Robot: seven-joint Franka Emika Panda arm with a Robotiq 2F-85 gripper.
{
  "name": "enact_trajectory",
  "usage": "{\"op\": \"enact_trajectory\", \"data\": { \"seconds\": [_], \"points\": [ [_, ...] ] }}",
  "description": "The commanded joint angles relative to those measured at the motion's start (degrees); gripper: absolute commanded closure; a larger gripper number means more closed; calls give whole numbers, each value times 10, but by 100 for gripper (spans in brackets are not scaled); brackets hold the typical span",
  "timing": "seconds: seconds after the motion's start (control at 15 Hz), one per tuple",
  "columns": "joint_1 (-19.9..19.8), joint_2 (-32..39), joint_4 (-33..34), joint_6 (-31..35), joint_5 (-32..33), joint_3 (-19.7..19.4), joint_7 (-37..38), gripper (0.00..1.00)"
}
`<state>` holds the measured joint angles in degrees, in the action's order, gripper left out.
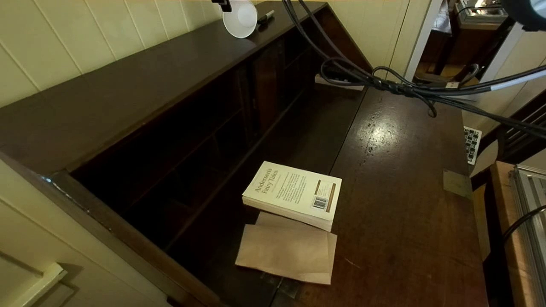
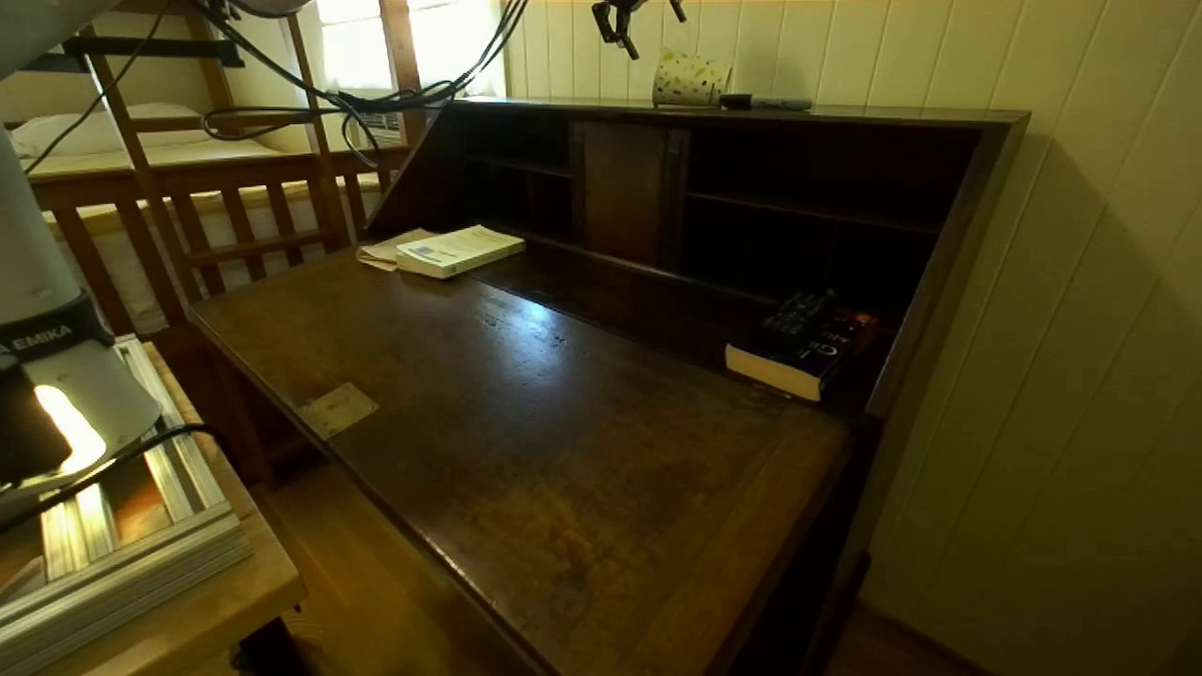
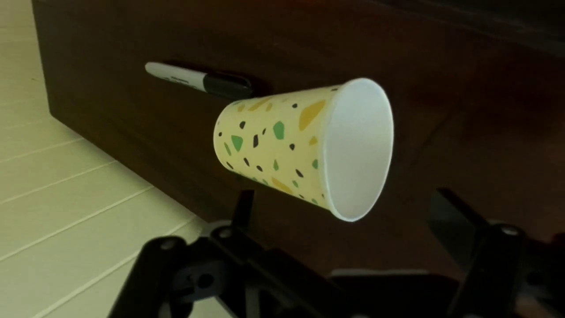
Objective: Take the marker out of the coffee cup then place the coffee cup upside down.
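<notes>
The coffee cup is white with dark, green and yellow specks. It lies on its side on the desk's top shelf in both exterior views (image 1: 240,19) (image 2: 690,80) and the wrist view (image 3: 273,143). Its mouth shows a bare white inside. The marker, grey with a black cap, lies outside the cup by its base in the wrist view (image 3: 198,80) and both exterior views (image 1: 266,18) (image 2: 765,102). Whether they touch, I cannot tell. My gripper (image 3: 344,193) is open and empty, above the cup in an exterior view (image 2: 655,34). An exterior view cuts most of it off.
The narrow dark top shelf (image 1: 128,81) runs along the panelled wall (image 2: 939,56). On the desk below lie a pale book (image 1: 294,192), brown paper (image 1: 286,253) and a dark book (image 2: 798,343). Black cables (image 1: 384,85) hang from the arm.
</notes>
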<state>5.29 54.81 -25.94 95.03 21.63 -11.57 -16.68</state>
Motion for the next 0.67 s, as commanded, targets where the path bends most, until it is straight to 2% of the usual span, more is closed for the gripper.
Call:
{"op": "enact_trajectory", "data": {
  "seconds": [0.0, 0.6],
  "points": [
    [-23, -27, -3, -23, -52, 26, 57, 0],
    [-96, -38, 2, -5, -158, 65, 215, 0]
  ]
}}
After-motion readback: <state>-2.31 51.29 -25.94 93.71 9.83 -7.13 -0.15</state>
